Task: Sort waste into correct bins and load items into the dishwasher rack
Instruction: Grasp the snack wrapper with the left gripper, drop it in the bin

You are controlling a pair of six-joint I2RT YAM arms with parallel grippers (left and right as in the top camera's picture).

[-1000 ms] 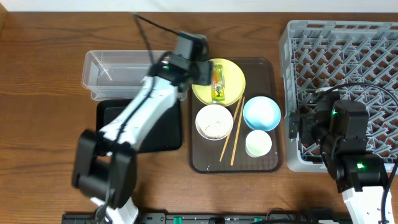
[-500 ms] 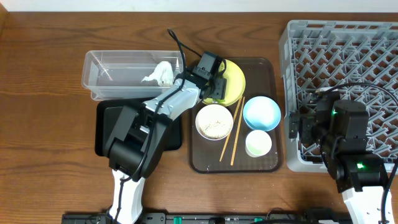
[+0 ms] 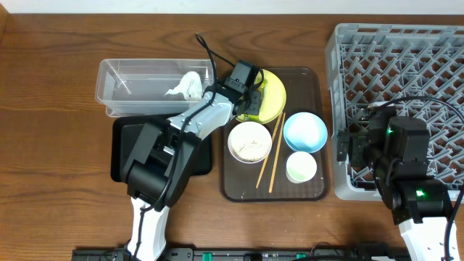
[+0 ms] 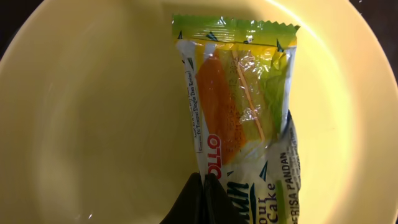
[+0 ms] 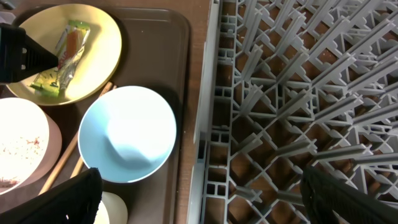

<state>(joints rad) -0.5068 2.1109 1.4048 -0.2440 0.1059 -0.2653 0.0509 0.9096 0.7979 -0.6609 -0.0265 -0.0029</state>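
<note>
Wrapper [image 4: 239,106] first, Ken: where is it against the left claw [image 4: 203,198]?

Right at the tips, Mia. Both fingers are pressed together on its long edge, near the middle. The rest of it lies flat on the yellow plate [image 4: 93,112].

And around that claw?

White bowl [image 3: 235,136] with rice scraps [image 5: 15,152] just beside it, chopsticks [image 3: 272,152] a little beyond that, all on the brown tray [image 3: 308,83]. Behind the claw, next to its arm, the paper wad [image 3: 185,85] lies in the clear tub [image 3: 138,83]. The black tray [image 3: 119,148] is partly under the arm.

Right claw [image 5: 202,196]?

Fingers spread wide, holding nothing. It hangs over the wall of the rack [image 5: 298,93]. Blue bowl [image 5: 127,134] sits near it, across that wall, with the white cup [image 3: 301,167] beside the bowl
</note>
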